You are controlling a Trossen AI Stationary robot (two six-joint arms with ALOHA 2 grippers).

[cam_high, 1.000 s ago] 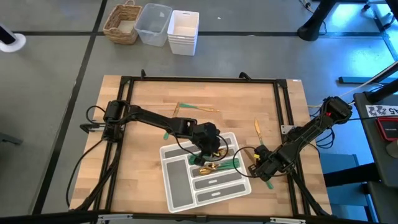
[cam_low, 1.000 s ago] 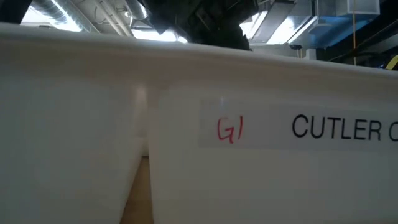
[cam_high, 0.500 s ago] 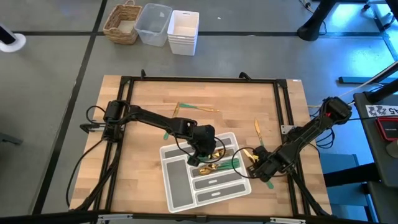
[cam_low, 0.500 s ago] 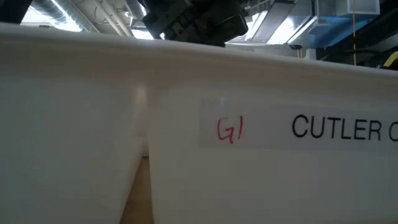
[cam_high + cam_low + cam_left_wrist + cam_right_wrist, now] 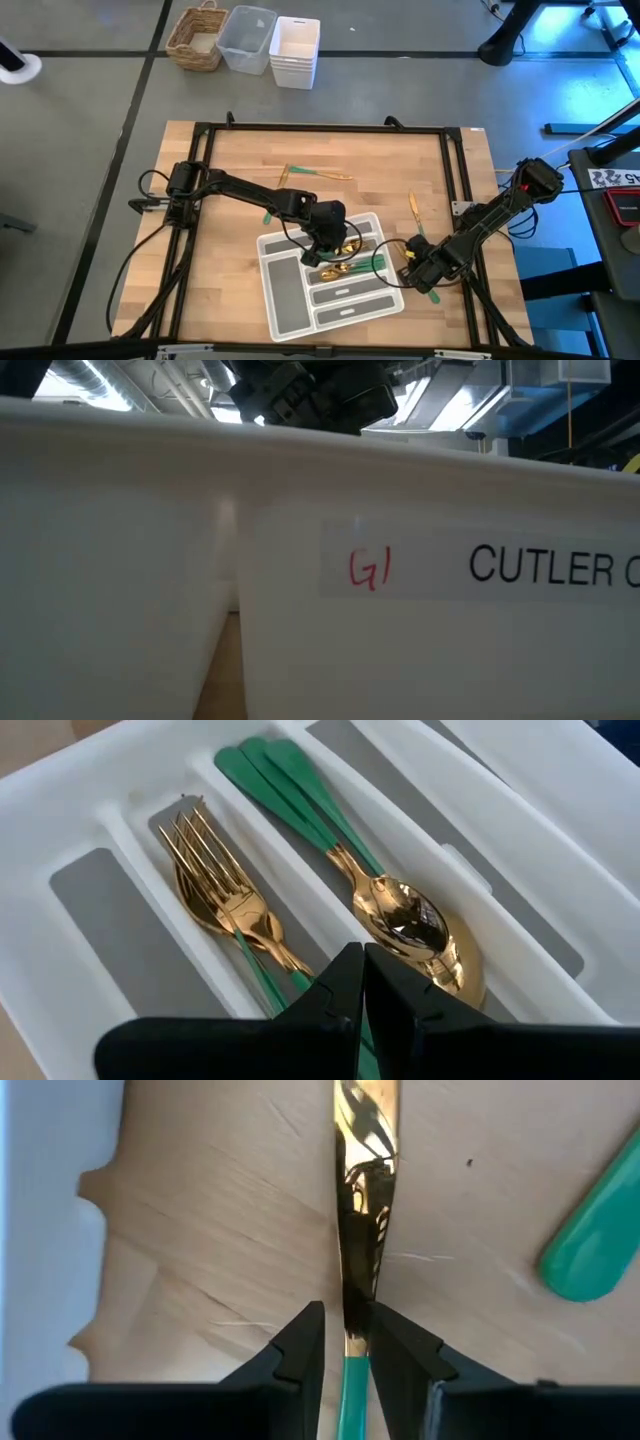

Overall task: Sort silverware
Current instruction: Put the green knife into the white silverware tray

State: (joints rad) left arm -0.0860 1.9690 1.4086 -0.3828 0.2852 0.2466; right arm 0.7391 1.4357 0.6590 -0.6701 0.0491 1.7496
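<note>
Two arms busy | left gripper (image 5: 362, 982) has dropped low over the cutlery tray (image 5: 285, 292), jaws pressed together, empty, above forks (image 5: 222, 892) and spoons (image 5: 405, 920) already sorted | right gripper (image 5: 344, 1342) straddles a knife (image 5: 362, 1200) on the desk (image 5: 240, 160) beside the tray | low view blocked by tray wall.
</note>
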